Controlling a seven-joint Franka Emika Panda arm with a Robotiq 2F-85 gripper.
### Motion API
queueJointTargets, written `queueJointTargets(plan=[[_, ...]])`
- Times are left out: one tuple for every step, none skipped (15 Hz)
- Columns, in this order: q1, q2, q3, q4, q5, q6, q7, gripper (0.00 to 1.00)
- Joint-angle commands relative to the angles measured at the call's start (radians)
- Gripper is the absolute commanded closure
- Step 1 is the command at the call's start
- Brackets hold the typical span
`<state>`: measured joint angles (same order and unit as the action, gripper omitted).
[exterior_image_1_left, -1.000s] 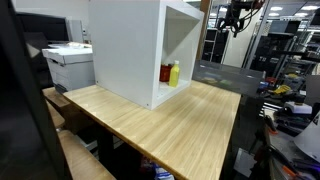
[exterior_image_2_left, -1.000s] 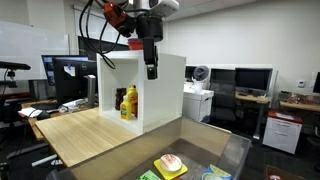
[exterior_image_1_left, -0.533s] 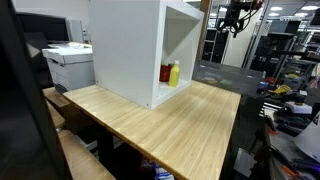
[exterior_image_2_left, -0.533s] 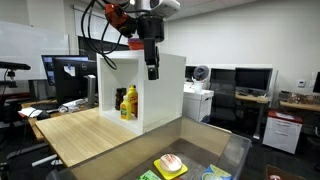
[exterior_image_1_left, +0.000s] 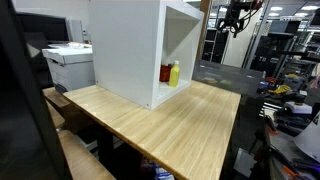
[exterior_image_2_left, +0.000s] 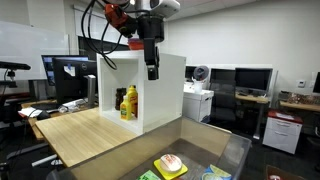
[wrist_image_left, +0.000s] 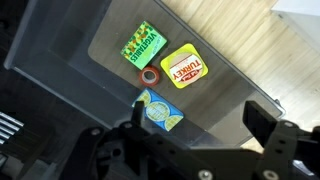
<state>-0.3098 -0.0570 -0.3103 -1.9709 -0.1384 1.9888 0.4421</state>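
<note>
My gripper (exterior_image_2_left: 152, 72) hangs high above the table, open and empty, in front of the white cabinet's (exterior_image_2_left: 160, 90) top edge. In the wrist view its fingers (wrist_image_left: 258, 118) stand wide apart over a grey bin (wrist_image_left: 110, 60) far below. In that bin lie a green packet (wrist_image_left: 143, 46), a yellow "TURKEY" packet (wrist_image_left: 185, 67), a blue-and-yellow packet (wrist_image_left: 158, 110) and a small red-rimmed round thing (wrist_image_left: 151, 75). The same bin (exterior_image_2_left: 215, 140) shows at the bottom of an exterior view with the yellow packet (exterior_image_2_left: 171, 164). Only the arm's lower part (exterior_image_1_left: 236, 14) shows at the top of an exterior view.
A wooden table (exterior_image_1_left: 170, 125) carries the open white cabinet (exterior_image_1_left: 125, 50), with a yellow bottle (exterior_image_1_left: 175, 73) and a red one (exterior_image_1_left: 166, 73) inside. A white storage box (exterior_image_1_left: 68, 66) stands behind the table. Desks and monitors (exterior_image_2_left: 250, 80) fill the background.
</note>
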Motion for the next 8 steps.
queueJointTargets(plan=[[-0.011,-0.009,-0.003,0.007,0.017,-0.063,0.043,0.0],[-0.013,-0.013,-0.006,0.002,0.016,-0.075,0.052,0.0],[-0.015,-0.018,-0.01,-0.003,0.017,-0.086,0.063,0.0],[-0.018,-0.021,-0.014,-0.007,0.018,-0.097,0.073,0.0],[-0.02,-0.023,-0.018,-0.011,0.02,-0.103,0.083,0.0],[-0.022,-0.022,-0.023,-0.013,0.021,-0.104,0.09,0.0],[-0.025,-0.019,-0.028,-0.015,0.024,-0.102,0.101,0.0],[-0.028,-0.017,-0.032,-0.015,0.028,-0.107,0.107,0.0]])
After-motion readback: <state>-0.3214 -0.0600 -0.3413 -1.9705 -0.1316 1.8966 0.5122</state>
